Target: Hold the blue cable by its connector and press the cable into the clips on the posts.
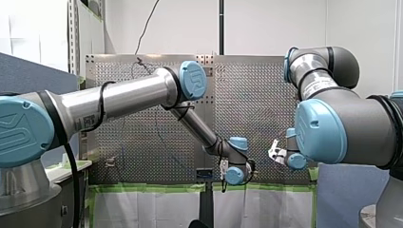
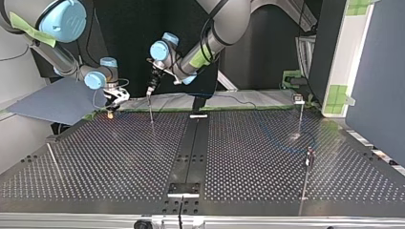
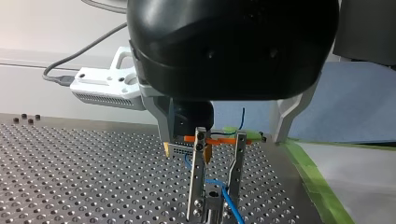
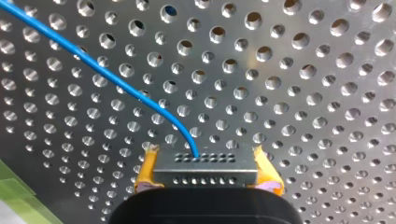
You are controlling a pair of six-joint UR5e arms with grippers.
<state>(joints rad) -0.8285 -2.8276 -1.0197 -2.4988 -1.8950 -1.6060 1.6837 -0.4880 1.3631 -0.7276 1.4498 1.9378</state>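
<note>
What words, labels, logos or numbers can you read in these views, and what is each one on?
No text can be read for certain.
My left arm's white label: too blurred.
My right arm's white label: too blurred.
Blue joint cap's raised mark: a logo, letters unreadable.

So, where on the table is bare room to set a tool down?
Most room is on the table at the top view's left, between the thin rod and the centre strip. Crowded: the far edge, with my right gripper and my left gripper; the right half, with the far post, the near post and the blue cable.
</note>
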